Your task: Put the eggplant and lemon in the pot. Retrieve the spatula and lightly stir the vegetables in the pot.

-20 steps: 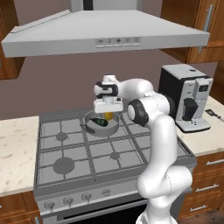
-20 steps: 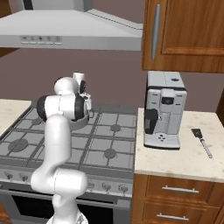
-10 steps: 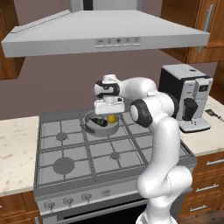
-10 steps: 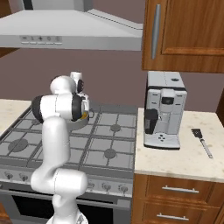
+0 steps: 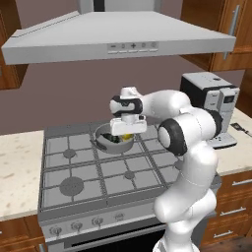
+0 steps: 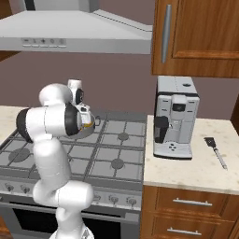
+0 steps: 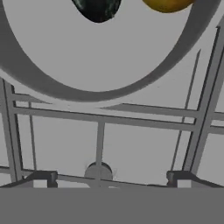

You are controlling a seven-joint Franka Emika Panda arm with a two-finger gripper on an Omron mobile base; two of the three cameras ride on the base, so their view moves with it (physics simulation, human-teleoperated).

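With eggplant (image 7: 97, 8) and lemon (image 7: 168, 4) both lying in the pot (image 5: 114, 141) on the stove's back burner, the gripper (image 7: 109, 177) hovers above the pot, jaws spread wide, holding nothing. Next target, the spatula (image 6: 215, 151), lies well apart to the arm's right, near the right edge of the counter (image 6: 186, 170) past the coffee machine (image 6: 174, 117), handle toward the front edge.

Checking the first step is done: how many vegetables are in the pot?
2. The eggplant and the lemon both lie inside the pot, side by side; the open hand hangs over it.
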